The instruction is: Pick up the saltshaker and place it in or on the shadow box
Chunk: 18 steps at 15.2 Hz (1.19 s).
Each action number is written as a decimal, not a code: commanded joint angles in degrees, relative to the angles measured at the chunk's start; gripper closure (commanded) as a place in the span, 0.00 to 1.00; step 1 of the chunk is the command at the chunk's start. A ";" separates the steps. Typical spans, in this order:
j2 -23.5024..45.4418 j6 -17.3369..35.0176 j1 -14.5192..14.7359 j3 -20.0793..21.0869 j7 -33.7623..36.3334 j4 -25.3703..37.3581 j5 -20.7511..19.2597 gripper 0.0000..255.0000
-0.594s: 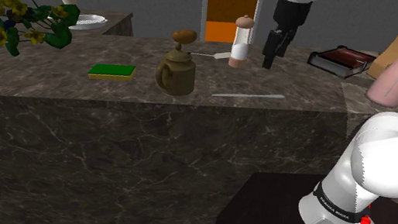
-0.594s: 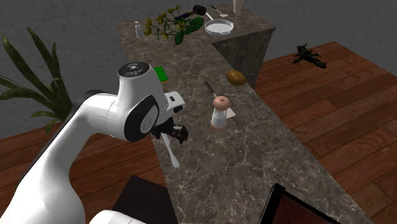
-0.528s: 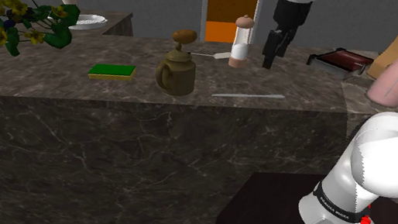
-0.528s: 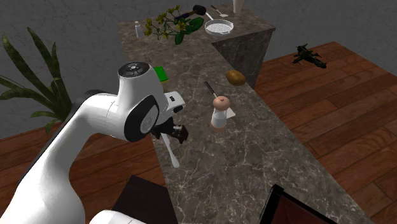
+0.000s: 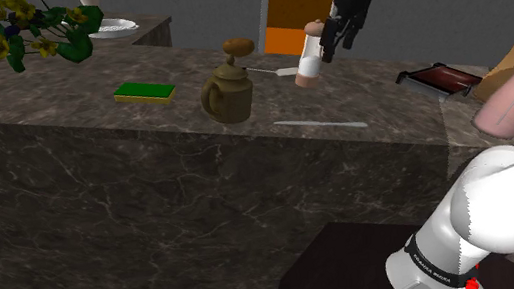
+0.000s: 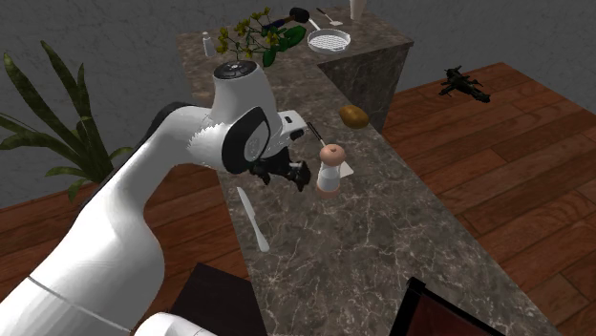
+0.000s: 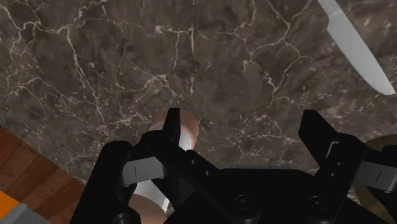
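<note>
Jaws of the gripper [image 7: 243, 122] stand apart; the upright saltshaker [image 7: 189, 130] lines up with one finger, not the gap.

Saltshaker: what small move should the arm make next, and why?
Probably shift sideways to centre the jaws over the saltshaker. In the wrist view the jaws stand open, but the saltshaker sits in line with one jaw, not between the two; descending and closing now would likely miss it.
</note>
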 commanded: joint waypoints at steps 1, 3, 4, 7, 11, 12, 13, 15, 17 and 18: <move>3.45 0.44 -0.78 -0.18 0.24 3.57 -1.21 0.00; 7.08 0.65 -1.53 -0.45 0.34 7.55 -2.37 0.00; 8.90 0.67 -1.89 -0.58 0.39 9.62 -2.93 0.00; 14.37 0.40 -2.90 -0.98 0.50 16.23 -4.55 0.00; 20.05 -0.40 -3.81 -1.39 0.52 23.63 -6.08 0.00; 20.00 0.38 -3.87 -1.51 0.55 22.82 -6.11 0.00; 19.94 1.15 -3.93 -1.63 0.57 22.01 -6.14 0.00; 19.90 2.68 -4.06 -1.87 0.63 20.49 -6.21 0.00; 19.90 4.21 -4.18 -2.11 0.68 19.00 -6.29 0.00; 19.94 5.40 -4.29 -2.30 0.73 17.88 -6.36 0.00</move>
